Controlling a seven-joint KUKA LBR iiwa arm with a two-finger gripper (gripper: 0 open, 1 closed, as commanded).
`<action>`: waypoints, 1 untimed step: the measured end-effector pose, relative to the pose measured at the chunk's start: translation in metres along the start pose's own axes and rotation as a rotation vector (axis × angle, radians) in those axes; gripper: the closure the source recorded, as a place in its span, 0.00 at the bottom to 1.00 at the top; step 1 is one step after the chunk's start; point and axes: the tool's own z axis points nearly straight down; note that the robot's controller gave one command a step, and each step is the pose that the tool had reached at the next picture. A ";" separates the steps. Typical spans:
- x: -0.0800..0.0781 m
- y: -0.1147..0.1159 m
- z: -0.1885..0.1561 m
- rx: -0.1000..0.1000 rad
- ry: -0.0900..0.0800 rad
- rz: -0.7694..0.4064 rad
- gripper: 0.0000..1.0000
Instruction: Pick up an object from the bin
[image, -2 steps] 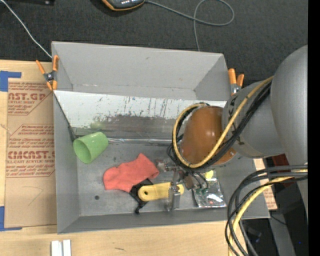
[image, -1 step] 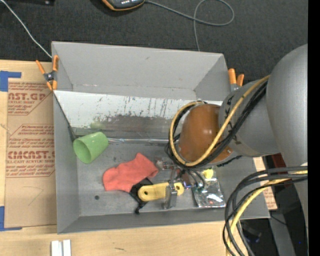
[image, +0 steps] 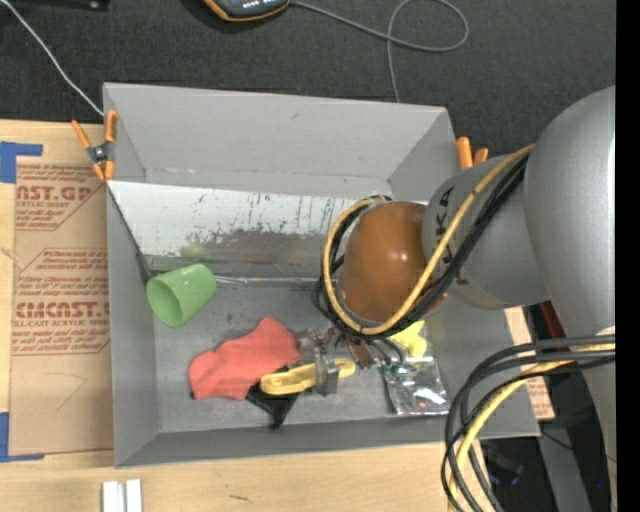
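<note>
Along the bin's (image: 133, 380) front lies a crumpled red cloth (image: 240, 362). A green cup (image: 182, 293) lies tipped at left, apart from it. A foil packet (image: 415, 388) sits front right. The pincer (image: 325, 372) is down at a curved yellow piece (image: 285, 380) touching the cloth; open or clamped cannot be told.

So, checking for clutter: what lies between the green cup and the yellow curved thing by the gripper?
In the camera view, the red cloth lies between the green cup and the yellow curved thing, with nothing else there.
</note>
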 end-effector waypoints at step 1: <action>0.000 0.000 0.000 0.000 0.000 0.000 1.00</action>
